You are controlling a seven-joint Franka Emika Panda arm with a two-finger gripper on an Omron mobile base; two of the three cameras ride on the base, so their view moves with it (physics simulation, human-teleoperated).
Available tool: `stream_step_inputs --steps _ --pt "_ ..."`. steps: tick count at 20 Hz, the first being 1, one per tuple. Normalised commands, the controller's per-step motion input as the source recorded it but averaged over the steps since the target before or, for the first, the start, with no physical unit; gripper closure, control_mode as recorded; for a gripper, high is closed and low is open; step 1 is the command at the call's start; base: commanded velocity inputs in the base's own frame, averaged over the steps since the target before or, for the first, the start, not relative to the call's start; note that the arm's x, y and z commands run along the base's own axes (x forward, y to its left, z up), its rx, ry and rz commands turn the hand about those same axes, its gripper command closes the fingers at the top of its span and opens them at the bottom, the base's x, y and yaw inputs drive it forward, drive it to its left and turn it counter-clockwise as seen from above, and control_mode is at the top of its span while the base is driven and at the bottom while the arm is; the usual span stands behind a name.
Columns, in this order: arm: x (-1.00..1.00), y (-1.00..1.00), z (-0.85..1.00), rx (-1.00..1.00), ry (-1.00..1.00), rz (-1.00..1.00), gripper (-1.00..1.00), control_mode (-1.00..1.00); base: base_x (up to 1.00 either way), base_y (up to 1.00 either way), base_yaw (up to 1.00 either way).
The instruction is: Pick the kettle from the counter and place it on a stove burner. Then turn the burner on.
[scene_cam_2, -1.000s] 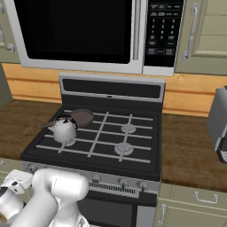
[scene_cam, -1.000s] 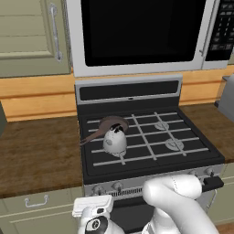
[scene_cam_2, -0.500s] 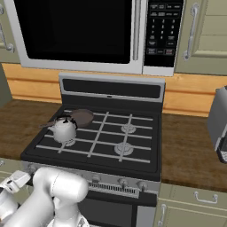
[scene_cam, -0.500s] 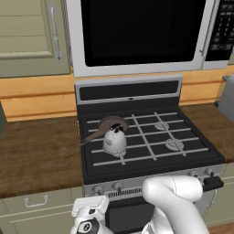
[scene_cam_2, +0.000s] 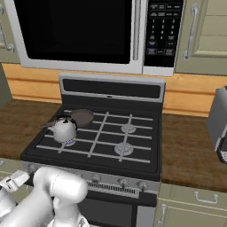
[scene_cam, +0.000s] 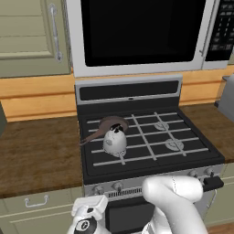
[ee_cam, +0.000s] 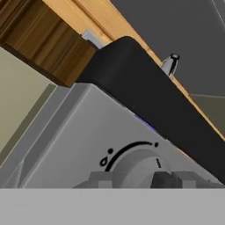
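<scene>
where legible, knob flame icon

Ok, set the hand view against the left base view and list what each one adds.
Hand view: the round grey stove knob close up, between the open dark fingertips of the gripper. Left base view: the dome-shaped whitish-silver kettle on the grate bars, the flat brown frying pan behind it, the microwave. Both: the black cooktop edge and dark wood-grain counter.
</scene>
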Motion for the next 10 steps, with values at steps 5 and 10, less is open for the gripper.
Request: stream_step_inputs --steps 5,10 --pt "0.34 0.47 0.37 -0.26 0.22 0.25 1.00 -1.00 0.00 0.00 0.00" --pt "0.19 0.40 0.34 -0.23 0.13 0.28 1.00 -1.00 0.00 0.00 0.00"
